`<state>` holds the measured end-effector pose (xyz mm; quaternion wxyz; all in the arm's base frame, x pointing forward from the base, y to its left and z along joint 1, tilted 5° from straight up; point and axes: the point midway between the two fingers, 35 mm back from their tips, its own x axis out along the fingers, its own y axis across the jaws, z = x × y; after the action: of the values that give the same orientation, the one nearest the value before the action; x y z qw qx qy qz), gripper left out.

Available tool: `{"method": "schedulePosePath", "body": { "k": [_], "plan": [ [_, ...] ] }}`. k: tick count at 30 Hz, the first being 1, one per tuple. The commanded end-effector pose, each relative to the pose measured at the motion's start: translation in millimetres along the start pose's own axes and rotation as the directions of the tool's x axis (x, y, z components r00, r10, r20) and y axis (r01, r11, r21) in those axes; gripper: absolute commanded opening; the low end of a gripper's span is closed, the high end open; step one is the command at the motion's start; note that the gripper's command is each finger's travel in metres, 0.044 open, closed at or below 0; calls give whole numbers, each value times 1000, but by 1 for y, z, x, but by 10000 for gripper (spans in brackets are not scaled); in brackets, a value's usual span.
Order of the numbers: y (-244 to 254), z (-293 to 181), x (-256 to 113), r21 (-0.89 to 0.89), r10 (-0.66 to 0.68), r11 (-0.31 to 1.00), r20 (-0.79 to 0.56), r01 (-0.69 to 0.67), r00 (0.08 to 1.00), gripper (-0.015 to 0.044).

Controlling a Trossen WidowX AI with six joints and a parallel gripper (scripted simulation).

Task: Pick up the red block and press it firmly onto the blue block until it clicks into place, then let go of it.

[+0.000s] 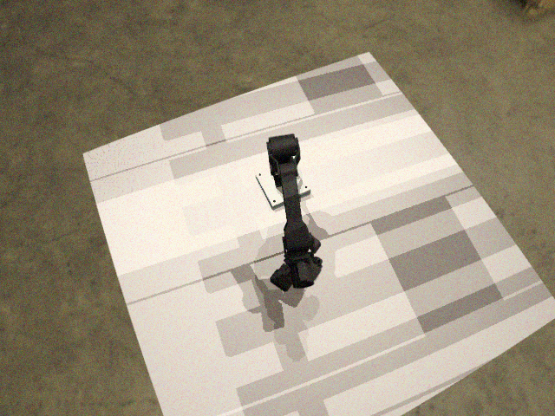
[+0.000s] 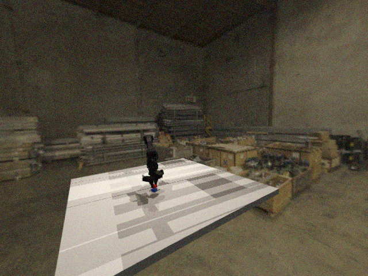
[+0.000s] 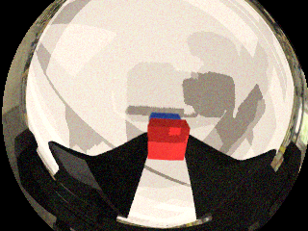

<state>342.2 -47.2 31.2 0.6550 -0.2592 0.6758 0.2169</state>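
Observation:
My gripper [image 2: 154, 184] [image 3: 167, 138] is shut on the red block [image 2: 154, 186] [image 3: 166, 150], which sits between the fingertips. The blue block [image 2: 153, 190] [image 3: 165, 115] is on the table directly under the red block in the exterior view. In the wrist view only a strip of blue shows behind the red block's far edge; the rest is hidden. The two blocks look touching or nearly so; whether they are joined cannot be told. In the top view the arm's black wrist covers both blocks.
The patterned table [image 1: 188, 349] [image 2: 89, 232] carries the arm's pale base plate [image 1: 268, 190], which lies behind the gripper. Dark arm shadows fall beside the blocks. Wooden crates [image 2: 233, 153] stand on the floor beyond the table.

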Motion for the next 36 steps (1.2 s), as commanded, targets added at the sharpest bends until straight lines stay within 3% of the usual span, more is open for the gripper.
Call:
{"method": "schedulePosePath", "body": {
  "k": [1, 36],
  "plan": [
    [2, -2, 7, -2, 8, 1000, -11, -8, 1000, 0],
    [1, -1, 11, 2, 5, 1000, -5, -5, 1000, 0]
  ]
}}
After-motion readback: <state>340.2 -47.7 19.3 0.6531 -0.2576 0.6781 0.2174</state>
